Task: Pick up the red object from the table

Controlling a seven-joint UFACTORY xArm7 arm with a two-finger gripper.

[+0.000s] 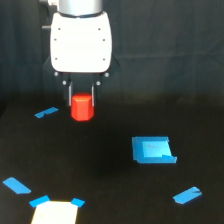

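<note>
The red object (82, 107) is a short red-orange cylinder held between the two thin fingers of my gripper (81, 98), under the white gripper body at the upper left of the exterior view. The fingers press against its upper sides, so the gripper is shut on it. Whether the cylinder rests on the dark table (110, 170) or hangs just above it cannot be told from this view.
A flat blue square patch (153, 150) lies to the exterior view's right of centre. Small blue tape pieces sit at the left (46, 113), lower left (17, 186) and lower right (187, 195). A pale rectangular patch (55, 213) with blue corners is at the bottom edge.
</note>
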